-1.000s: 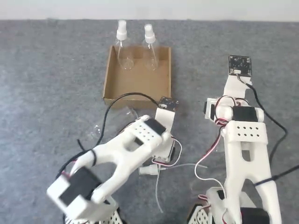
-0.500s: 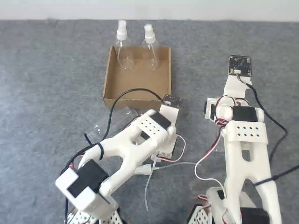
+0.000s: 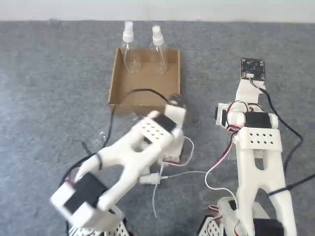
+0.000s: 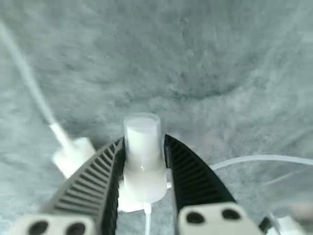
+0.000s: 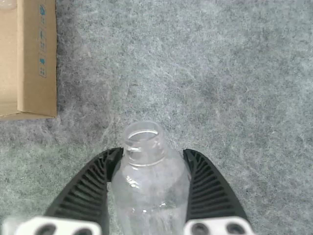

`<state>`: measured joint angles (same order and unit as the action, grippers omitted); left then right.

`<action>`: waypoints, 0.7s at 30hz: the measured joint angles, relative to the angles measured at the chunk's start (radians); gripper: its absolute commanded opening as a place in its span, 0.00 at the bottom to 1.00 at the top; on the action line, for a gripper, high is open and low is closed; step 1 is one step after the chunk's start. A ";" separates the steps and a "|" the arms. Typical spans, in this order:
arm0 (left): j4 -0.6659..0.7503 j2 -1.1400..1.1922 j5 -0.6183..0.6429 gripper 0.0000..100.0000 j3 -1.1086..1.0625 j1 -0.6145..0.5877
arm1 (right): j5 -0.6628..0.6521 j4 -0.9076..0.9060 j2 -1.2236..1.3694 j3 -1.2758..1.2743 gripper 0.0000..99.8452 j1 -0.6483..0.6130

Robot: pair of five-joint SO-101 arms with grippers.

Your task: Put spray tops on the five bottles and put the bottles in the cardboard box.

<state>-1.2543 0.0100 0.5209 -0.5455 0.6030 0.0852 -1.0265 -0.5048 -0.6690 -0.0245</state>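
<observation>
1. Your left fingers (image 4: 169, 147) are closed on a spray top (image 4: 143, 152). It is white and cylindrical, with a wider collar at its base. Its long axis lies in line with the fingers. The flat head points out past the fingertips, and a thin dip tube trails back toward the wrist.
2. Your right fingers (image 5: 115, 159) are clamped around the shoulder of a clear bottle (image 5: 149, 191). The neck is open with no top on it. The bottle's long axis also runs along the fingers, with the mouth pointing out beyond the tips over the grey bench (image 5: 234, 73).
3. You read both grasps from the wrist views, and the layout from the high view. There the left arm (image 3: 133, 157) reaches toward 1 o'clock. The right arm (image 3: 256, 142) stands at its 3 o'clock and points to 12.
4. The cardboard box (image 3: 118, 83) sits at 12 o'clock from the left arm, with its open side facing up. The right wrist view shows one of its corners, off to the side of the held bottle and apart from it.
5. A capped bottle (image 3: 130, 59) and a second capped bottle (image 3: 158, 59) sit side by side against the box's far wall. Their bodies are clear, and their white tops point to 12 o'clock, past the rim. You cannot tell whether they are upright or leaning.
6. A loose spray top (image 3: 149, 179) lies on the bench between the two arms, its tube running toward 3 o'clock. The left wrist view shows it just beside the closed fingers.
</observation>
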 measured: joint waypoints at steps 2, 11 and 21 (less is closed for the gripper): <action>-0.002 -0.072 0.000 0.01 -0.018 -0.040 | 0.000 0.000 0.000 0.000 0.01 0.000; -0.005 -0.347 0.000 0.01 -0.104 -0.143 | 0.000 0.000 0.000 0.000 0.01 0.000; 0.048 -0.500 -0.002 0.01 -0.198 -0.146 | 0.000 0.000 0.000 0.000 0.01 0.000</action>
<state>-1.2068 -0.4902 0.5194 -0.7434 0.4572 0.0852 -1.0265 -0.5048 -0.6690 -0.0245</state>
